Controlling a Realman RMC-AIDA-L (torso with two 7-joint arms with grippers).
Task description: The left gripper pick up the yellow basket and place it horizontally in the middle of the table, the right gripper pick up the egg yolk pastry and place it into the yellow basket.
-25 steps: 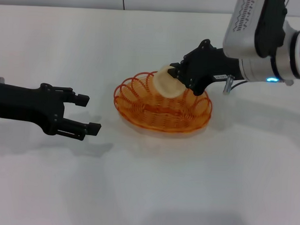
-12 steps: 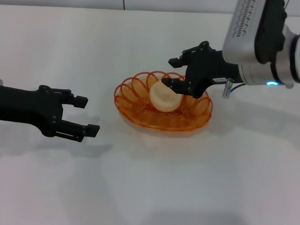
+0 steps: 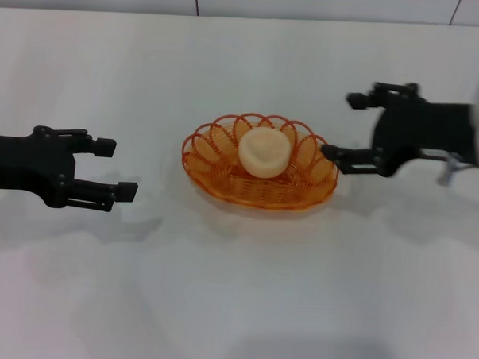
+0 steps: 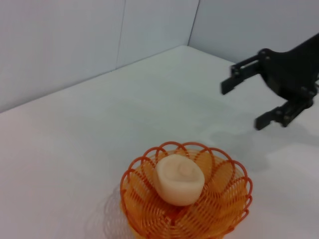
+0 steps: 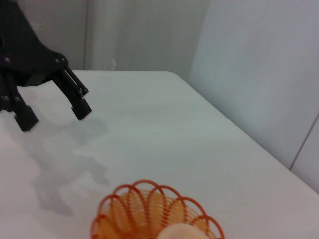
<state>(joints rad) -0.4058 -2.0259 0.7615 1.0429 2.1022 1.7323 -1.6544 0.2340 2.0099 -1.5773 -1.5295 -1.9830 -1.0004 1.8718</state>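
Observation:
The yellow basket point(image 3: 259, 174) lies in the middle of the table point(image 3: 235, 291). The egg yolk pastry point(image 3: 264, 152) sits inside it, free of any gripper. The right gripper point(image 3: 344, 125) is open and empty, just right of the basket's rim and apart from it. The left gripper point(image 3: 117, 168) is open and empty, well left of the basket. In the left wrist view the basket point(image 4: 185, 199) holds the pastry point(image 4: 180, 178), and the right gripper point(image 4: 245, 102) shows beyond. In the right wrist view the basket point(image 5: 154, 214), the pastry's top point(image 5: 182, 233) and the far left gripper point(image 5: 55, 115) show.
Grey wall panels point(image 4: 75, 40) stand behind the table's far edge. Only the basket stands on the white tabletop between the two arms.
The right gripper let go of the pastry into the basket, opened and drew back to the right. The left gripper moved a little further left.

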